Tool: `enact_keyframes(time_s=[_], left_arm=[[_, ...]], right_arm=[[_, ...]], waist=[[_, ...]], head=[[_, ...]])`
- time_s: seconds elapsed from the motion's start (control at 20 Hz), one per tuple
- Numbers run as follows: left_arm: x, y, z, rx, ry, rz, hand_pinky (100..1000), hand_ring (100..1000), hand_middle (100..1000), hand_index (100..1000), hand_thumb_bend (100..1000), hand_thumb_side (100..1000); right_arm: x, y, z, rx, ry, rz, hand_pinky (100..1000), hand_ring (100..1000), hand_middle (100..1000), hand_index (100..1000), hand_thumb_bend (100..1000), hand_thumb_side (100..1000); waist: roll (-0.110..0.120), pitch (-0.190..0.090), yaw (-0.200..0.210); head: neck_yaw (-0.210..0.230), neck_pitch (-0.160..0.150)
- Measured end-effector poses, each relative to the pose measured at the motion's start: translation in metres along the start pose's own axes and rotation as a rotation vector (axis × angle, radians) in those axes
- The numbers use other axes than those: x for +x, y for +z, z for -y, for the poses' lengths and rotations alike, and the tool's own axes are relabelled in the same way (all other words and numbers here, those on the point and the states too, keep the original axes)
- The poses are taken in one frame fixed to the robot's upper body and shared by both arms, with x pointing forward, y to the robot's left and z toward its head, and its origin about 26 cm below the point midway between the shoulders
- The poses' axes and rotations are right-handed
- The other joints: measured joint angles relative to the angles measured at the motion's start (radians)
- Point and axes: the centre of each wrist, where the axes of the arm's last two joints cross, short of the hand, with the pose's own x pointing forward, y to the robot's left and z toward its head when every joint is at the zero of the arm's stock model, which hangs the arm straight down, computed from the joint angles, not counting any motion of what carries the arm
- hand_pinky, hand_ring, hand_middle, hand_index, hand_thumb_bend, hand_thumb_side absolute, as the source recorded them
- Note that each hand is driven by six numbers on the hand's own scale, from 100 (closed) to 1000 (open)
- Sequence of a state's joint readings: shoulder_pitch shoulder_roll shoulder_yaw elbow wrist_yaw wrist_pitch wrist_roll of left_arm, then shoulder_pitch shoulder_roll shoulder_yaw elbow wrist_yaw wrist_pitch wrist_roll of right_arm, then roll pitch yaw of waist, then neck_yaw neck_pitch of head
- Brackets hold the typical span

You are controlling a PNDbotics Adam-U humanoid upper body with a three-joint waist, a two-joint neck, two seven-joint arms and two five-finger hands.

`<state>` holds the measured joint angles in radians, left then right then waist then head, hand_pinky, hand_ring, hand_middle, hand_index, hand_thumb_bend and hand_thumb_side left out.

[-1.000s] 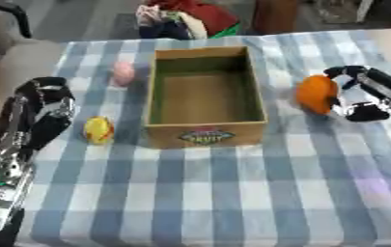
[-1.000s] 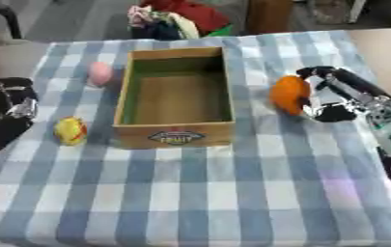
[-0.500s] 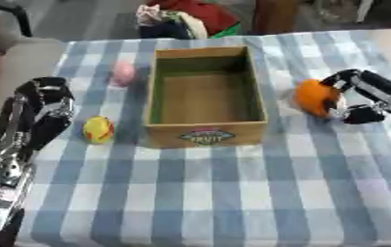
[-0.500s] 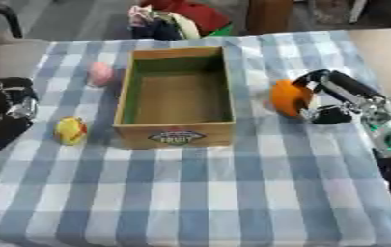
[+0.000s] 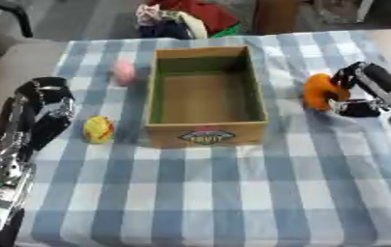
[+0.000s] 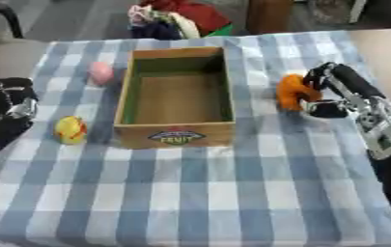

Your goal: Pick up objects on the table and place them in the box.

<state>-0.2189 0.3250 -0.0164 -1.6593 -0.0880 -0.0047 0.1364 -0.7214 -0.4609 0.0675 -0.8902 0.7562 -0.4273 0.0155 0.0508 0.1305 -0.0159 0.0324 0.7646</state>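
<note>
The step in hand is the pick-up of the orange object [image 6: 293,92], which sits on the checked tablecloth [image 6: 232,193] to the right of the box [image 6: 177,137], apart from its wall. The right hand [image 6: 332,91] is at the object's right side, fingers curled over its top and the thumb low against its side, so it looks gripped, though whether it has left the cloth cannot be told. The object is lumpy, roundish, about as wide as tall; which end is which cannot be made out. The next move, as I judge it, calls for a lift high enough to clear the box's right wall, a carry leftward over the empty inside, then a release. The box's long axis runs away from the robot, its labelled end nearest. A yellow ball [image 5: 98,129] and a pink object [image 5: 124,72] lie left of the box, not yet picked. The left hand [image 5: 45,108] rests at the left edge beside the yellow ball, fingers relaxed, holding nothing.
</note>
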Motion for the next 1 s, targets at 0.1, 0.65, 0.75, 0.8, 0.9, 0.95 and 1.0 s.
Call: enact_keyframes(time_s=[0.1, 0.65, 0.75, 0.8, 0.9, 0.95, 1.0], left_arm=[[0.0, 0.0, 0.0, 0.0, 0.0, 0.0, 764, 659, 665, 695, 100, 234], [-0.001, 0.001, 0.002, -0.009, 0.0, -0.002, 765, 660, 665, 695, 100, 235], [-0.001, 0.002, 0.002, -0.013, 0.0, -0.003, 765, 660, 666, 696, 100, 235], [-0.001, 0.002, 0.002, -0.015, 0.0, -0.003, 765, 660, 665, 695, 100, 234], [-0.001, 0.002, 0.003, -0.023, 0.001, -0.002, 764, 660, 665, 695, 100, 233], [-0.001, 0.002, 0.003, -0.025, 0.001, 0.0, 764, 659, 665, 695, 100, 232], [0.0, 0.001, 0.004, -0.027, 0.002, 0.003, 764, 659, 665, 695, 100, 231]], right_arm=[[0.001, -0.001, 0.001, -0.025, -0.002, 0.001, 555, 710, 169, 241, 100, 100], [0.045, -0.049, 0.066, -0.185, -0.035, 0.18, 560, 702, 174, 245, 100, 100], [0.053, -0.056, 0.074, -0.189, -0.033, 0.21, 562, 701, 176, 246, 100, 100], [0.057, -0.06, 0.075, -0.187, -0.032, 0.227, 563, 701, 177, 246, 100, 100], [0.067, -0.069, 0.075, -0.179, -0.037, 0.258, 566, 702, 179, 250, 100, 100], [0.071, -0.073, 0.073, -0.171, -0.039, 0.273, 568, 703, 180, 251, 100, 100], [0.076, -0.077, 0.071, -0.16, -0.04, 0.287, 569, 703, 181, 253, 100, 100]], waist=[[0.0, 0.0, 0.0], [-0.005, -0.009, 0.007], [-0.008, -0.01, 0.016], [-0.009, -0.011, 0.021], [-0.01, -0.011, 0.033], [-0.011, -0.011, 0.04], [-0.011, -0.011, 0.047]], head=[[0.0, 0.0], [-0.018, 0.0], [-0.023, 0.001], [-0.026, 0.001], [-0.033, 0.001], [-0.037, 0.0], [-0.042, 0.0]])
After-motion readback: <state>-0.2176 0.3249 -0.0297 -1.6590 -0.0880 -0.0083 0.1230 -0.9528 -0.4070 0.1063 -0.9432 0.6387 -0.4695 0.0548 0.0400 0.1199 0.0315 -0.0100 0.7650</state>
